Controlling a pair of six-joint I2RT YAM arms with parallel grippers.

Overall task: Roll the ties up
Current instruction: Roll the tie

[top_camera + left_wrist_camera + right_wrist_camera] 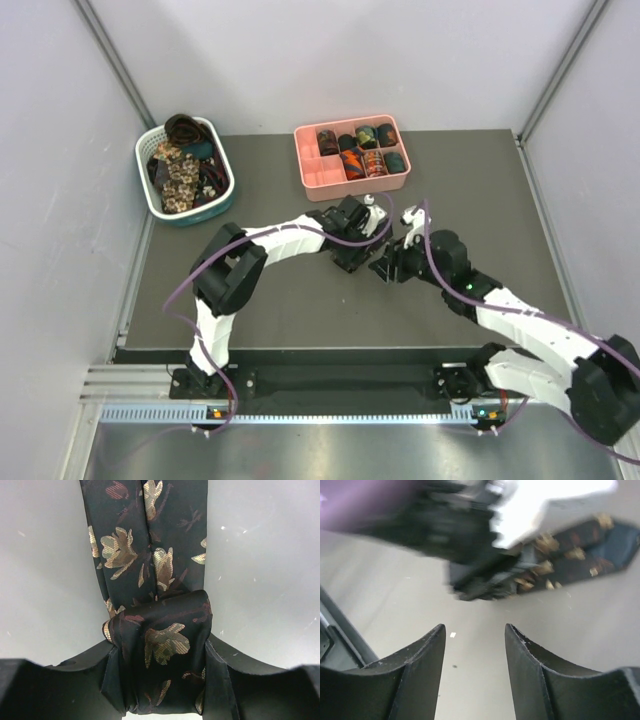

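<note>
Closest to the left wrist camera, the two black fingers (75, 680) of the left gripper (161, 652) are clamped on the rolled end (165, 635) of a dark tie (150, 535) with beige flowers. The roll fills the gap between them and is pressed on both sides. From the roll, the unrolled strip runs straight away from me, flat on the grey table (270, 580), and leaves the frame at the top.

On the right wrist camera, the right gripper (475, 630) hangs over the table with its fingers (415, 675) moderately apart and nothing between them; I see only bare table through the gap. Beyond it, the left gripper shows as a dark blur lying across the tie and hiding much of it. The tie's pointed end (615, 535) sticks out to the upper right, flat on the table.

From above, the two grippers meet nose to nose near the middle of the table, and their bulk hides the tie from me almost wholly. Just behind the left gripper, toward the back edge, stands a pink tray (305, 175) with rolled ties (365, 150) in its compartments. At the back left corner, well apart from both grippers, sits a white-and-teal basket (145, 185) heaped with loose ties (180, 175).
</note>
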